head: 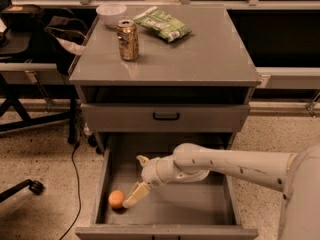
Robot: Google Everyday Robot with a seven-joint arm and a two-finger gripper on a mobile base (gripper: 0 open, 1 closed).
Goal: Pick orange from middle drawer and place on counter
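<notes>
Though splayed, the end effector [139, 178] sits beside the orange [116, 199].

Orange-coloured orange [116, 199], cream gripper [134, 181] inside grey middle drawer [101, 184], grey counter [200, 59], green — perhaps patterned — bag [162, 23]

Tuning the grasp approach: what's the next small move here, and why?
Probably ease the gripper slightly toward the orange and down, so its open fingers straddle it. The orange lies on the middle drawer floor near the front, beside the lower fingertip, not yet between the fingers.
</notes>
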